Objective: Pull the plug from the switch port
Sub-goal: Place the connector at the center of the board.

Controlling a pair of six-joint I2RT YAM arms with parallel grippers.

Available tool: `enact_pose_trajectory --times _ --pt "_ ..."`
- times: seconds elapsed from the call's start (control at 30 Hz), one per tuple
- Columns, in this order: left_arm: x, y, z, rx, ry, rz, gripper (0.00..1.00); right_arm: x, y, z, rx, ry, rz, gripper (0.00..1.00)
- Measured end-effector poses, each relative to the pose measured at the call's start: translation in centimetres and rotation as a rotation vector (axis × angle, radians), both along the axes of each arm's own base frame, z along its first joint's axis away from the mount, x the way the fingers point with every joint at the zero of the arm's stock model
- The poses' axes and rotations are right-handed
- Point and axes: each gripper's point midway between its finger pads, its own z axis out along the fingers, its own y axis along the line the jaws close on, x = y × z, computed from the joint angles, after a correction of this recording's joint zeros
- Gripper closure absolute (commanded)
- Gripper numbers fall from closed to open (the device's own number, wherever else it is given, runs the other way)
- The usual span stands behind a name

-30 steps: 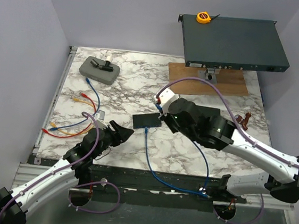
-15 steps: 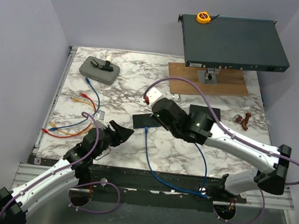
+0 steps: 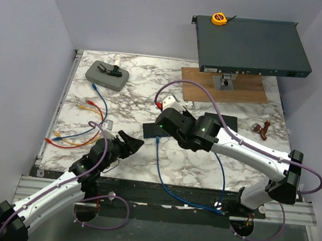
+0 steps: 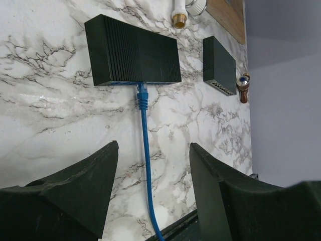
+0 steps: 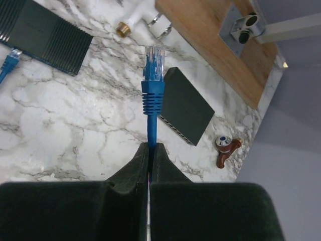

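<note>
My right gripper (image 5: 150, 145) is shut on a blue cable just behind its plug (image 5: 153, 75). The plug is free and held above the table. Its fingers are hidden under the right arm's wrist (image 3: 172, 120) in the top view. A small black switch (image 5: 186, 113) lies under the plug, with its ports facing the near side, and also shows in the top view (image 3: 223, 119). A second black switch (image 3: 159, 130) has another blue plug (image 4: 143, 96) seated in it. My left gripper (image 4: 153, 150) is open and empty, with that cable running between its fingers, and also shows in the top view (image 3: 131, 143).
A dark rack unit (image 3: 252, 46) with a yellow tape measure (image 3: 219, 18) stands at the back over a wooden board (image 3: 222, 86). A grey case (image 3: 106, 74) and loose coloured cables (image 3: 80, 118) lie at the left. A brown valve (image 3: 261, 130) and a white pipe fitting (image 5: 133, 22) lie nearby.
My right arm has swung left with the blue cable in its grip, uncovering the right-hand switch. The left arm has not moved.
</note>
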Motion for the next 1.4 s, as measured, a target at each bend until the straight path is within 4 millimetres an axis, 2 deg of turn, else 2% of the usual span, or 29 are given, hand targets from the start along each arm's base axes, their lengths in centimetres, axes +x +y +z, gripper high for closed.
enact_pose_trajectory --times 0.2,0.37,0.43,0.63,0.83,1.03,1.23,1.4 --pt "0.0 0.0 0.1 -0.005 -0.006 0.001 0.41 0.6 -0.6 1.8 -0.036 -0.091 -0.043 0.98" --pt "-0.1 0.1 0.5 -0.017 -0.019 0.002 0.41 1.6 -0.5 5.6 -0.02 -0.195 -0.077 0.97" --pt "-0.1 0.1 0.4 -0.017 -0.019 0.001 0.41 1.8 -0.6 6.4 -0.029 -0.223 -0.087 0.97" --pt "-0.1 0.1 0.4 -0.016 -0.017 0.002 0.41 2.2 -1.2 7.2 -0.086 -0.274 -0.107 0.96" --pt "-0.1 0.1 0.4 -0.018 -0.019 0.002 0.41 2.8 -2.1 9.4 -0.161 -0.406 -0.148 0.94" --pt "-0.1 0.1 0.4 -0.018 -0.019 0.002 0.41 2.6 -2.5 11.1 -0.228 -0.528 -0.146 0.92" --pt "-0.1 0.1 0.4 -0.016 -0.017 0.002 0.41 2.1 -1.8 13.6 -0.17 -0.595 -0.145 0.91" --pt "-0.1 0.1 0.3 -0.015 -0.015 0.002 0.41 2.1 -1.4 14.6 -0.108 -0.618 -0.146 0.89"
